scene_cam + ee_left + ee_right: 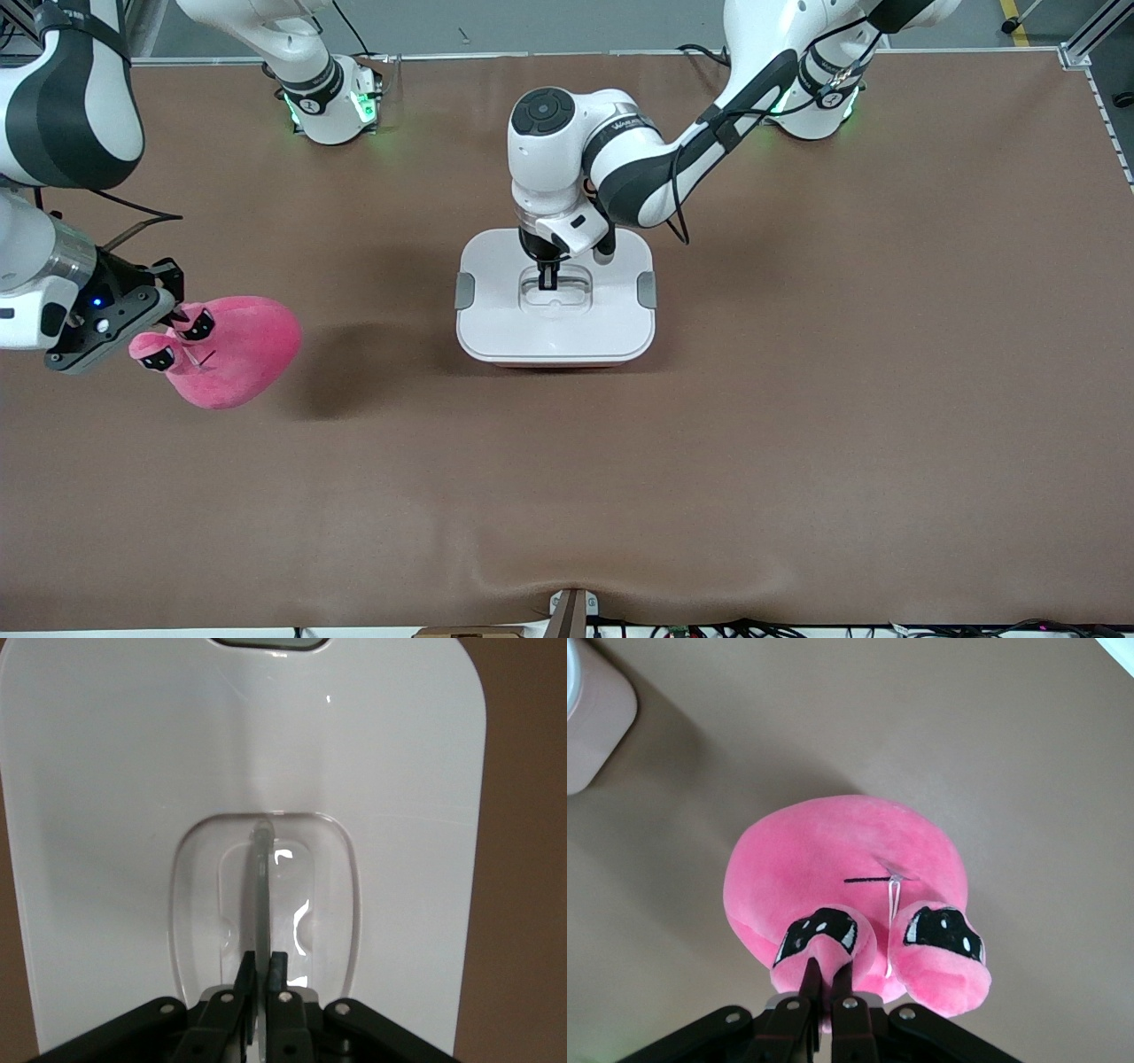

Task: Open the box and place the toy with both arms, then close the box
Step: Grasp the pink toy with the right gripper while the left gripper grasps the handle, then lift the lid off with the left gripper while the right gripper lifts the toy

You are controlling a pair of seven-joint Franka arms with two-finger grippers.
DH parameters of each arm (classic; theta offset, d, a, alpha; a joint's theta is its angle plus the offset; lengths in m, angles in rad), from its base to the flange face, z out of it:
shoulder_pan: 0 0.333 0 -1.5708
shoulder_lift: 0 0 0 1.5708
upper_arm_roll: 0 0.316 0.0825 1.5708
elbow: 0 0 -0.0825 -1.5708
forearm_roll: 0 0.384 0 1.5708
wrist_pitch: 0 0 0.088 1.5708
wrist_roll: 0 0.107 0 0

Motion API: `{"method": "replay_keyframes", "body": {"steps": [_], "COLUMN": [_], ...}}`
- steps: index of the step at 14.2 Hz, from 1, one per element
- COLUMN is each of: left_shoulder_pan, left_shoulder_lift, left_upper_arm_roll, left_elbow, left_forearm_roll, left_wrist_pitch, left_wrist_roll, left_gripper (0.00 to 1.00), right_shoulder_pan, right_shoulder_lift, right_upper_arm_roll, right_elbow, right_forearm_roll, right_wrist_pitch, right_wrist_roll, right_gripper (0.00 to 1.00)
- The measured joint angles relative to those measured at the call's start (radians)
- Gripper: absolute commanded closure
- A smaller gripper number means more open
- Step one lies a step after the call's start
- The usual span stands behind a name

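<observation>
The left arm is reaching in from its base with the elbow bent and the wrist pointing straight down over the middle of the box [555, 341]. The left gripper [547, 282] is sitting in the recessed centre of the white lid [133, 797], its fingers [277, 970] pressed together and pinching the thin clear handle [260, 895] that stands up between them. The lid is lying flat and shut on the box, a grey clip [464, 291] showing at each short end, directly beneath that gripper.

The right arm is reaching in high at its own end of the table, wrist pointing almost straight down with the toy [235, 350] in its grip. The right gripper [182, 317] is closed, pinching the plush just at one of the bulging eyes [818, 935], with the pink body hanging away from the fingertips and its shadow falling on the brown table [797, 443] below. The second eye [943, 931] is bulging just beside the pinched one. The toy is well apart from the box, toward the right arm's end of the table.
</observation>
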State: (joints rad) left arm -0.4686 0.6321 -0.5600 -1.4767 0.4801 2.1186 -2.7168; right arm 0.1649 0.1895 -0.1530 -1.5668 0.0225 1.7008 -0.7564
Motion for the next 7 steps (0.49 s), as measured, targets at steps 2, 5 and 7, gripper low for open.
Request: {"method": "replay_keyframes", "body": {"steps": [2, 5, 7], "left_shoulder_pan": [0.002, 0.010, 0.031], "left_shoulder_lift": [-0.016, -0.066, -0.103], "left_upper_arm_roll": [0.000, 0.000, -0.001], "left_elbow": [0.015, 0.026, 0.027], "left_forearm_roll": [0.004, 0.005, 0.003], "left_wrist_pitch": [-0.001, -0.032, -0.058], "left_wrist_roll": [0.005, 0.030, 0.080], "left_gripper": [1.00, 1.00, 1.00], "right_shoulder_pan": [0.001, 0.022, 0.047], "right_shoulder_lift": [0.001, 0.002, 0.002], "right_upper_arm_roll": [0.000, 0.002, 0.004], "right_elbow": [0.000, 0.000, 0.001], "right_forearm_roll": [0.004, 0.023, 0.038], "right_wrist_pitch": [0.000, 0.004, 0.011], "right_wrist_roll": [-0.089, -0.164, -0.213], "right_gripper": [1.00, 1.00, 1.00]}}
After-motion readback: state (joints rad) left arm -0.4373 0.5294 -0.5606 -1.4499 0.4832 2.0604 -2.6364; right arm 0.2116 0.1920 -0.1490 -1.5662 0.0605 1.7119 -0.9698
